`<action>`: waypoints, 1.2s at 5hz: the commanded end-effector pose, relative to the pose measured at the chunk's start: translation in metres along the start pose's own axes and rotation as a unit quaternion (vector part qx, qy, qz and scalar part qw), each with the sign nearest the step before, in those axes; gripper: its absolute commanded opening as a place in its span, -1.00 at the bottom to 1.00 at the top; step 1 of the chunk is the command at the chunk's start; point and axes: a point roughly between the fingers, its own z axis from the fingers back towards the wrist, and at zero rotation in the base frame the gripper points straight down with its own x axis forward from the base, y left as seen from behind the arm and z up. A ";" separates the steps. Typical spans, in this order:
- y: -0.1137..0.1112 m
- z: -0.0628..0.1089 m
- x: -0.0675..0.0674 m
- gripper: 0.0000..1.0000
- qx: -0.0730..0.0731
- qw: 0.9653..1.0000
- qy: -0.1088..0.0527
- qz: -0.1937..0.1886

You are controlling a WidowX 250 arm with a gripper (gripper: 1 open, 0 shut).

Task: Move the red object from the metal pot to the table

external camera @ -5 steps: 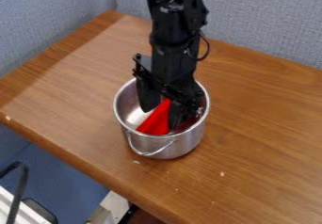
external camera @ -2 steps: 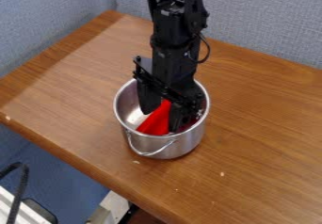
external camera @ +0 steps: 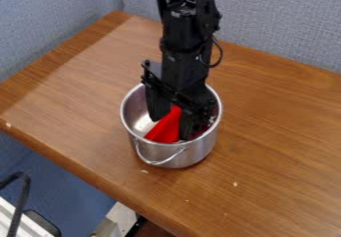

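Reaching straight down from above, the black robot arm (external camera: 184, 27) has its gripper (external camera: 174, 110) lowered inside the metal pot (external camera: 170, 131), below the rolled rim. Finger state: cannot tell. The dark finger assy stands out against the bright pot interior, w/ the red object visible between the fingers, but whether they are closed on it is hard to judge. The fingers sit right at the upper end of the red object (external camera: 164, 127); contact looks likely but a firm grasp is not confirmable.

Red object pos.: inside the pot, tilted, upper end under the gripper, lower end pointing toward the near-left inner wall. Only part of the bar is visible; the rest is hidden behind the gripper body.

Pot pos.: upright on the table (external camera: 80, 77), approx. centre of the tabletop, near the front edge. Thin wire handle loop (external camera: 155, 159) hangs at the front side, toward the camera. Inner wall reflects the red bar faintly.

Table: brown wood-grain top, darker rounded edge along left and front. Blue-grey wall (external camera: 54, 12) behind. Floor area at lower left shows a dark cable (external camera: 20, 196), well apart from the pot.
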 end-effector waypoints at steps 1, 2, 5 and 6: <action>0.006 0.008 0.008 -1.00 0.003 1.000 -0.018 0.009; 0.007 0.008 0.009 -1.00 0.002 1.000 -0.018 0.011; 0.009 0.007 0.011 -1.00 0.000 1.000 -0.019 0.017; 0.009 0.007 0.012 -1.00 -0.001 1.000 -0.019 0.019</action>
